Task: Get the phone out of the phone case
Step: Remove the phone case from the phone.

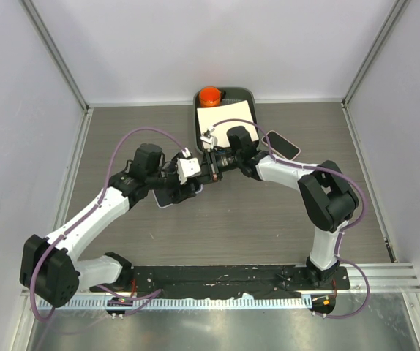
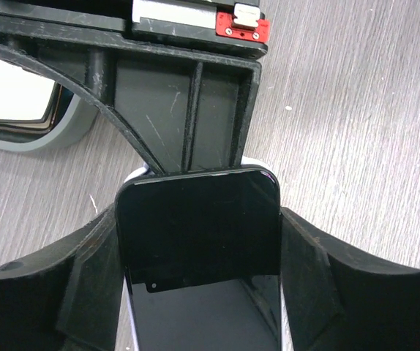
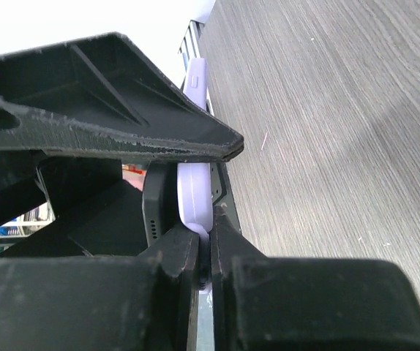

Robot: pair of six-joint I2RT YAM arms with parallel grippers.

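Note:
The black phone (image 2: 195, 234) sits in a lavender case (image 3: 194, 194) and is held well above the table centre, between both grippers. My left gripper (image 2: 197, 241) is shut across the phone's width, screen facing its camera. In the top view the left gripper (image 1: 190, 175) meets my right gripper (image 1: 208, 167) head on. In the right wrist view my right gripper (image 3: 204, 241) is shut on the end rim of the case, pinching the lavender lip. The phone's dark edge (image 3: 154, 208) shows beside that lip. The case's other end (image 1: 165, 199) sticks out below the left gripper.
A second dark phone (image 1: 283, 144) lies on the table to the right of the grippers. A dark tray (image 1: 245, 93) at the back holds a white sheet (image 1: 225, 117) and an orange round object (image 1: 211, 96). Grey walls close in three sides.

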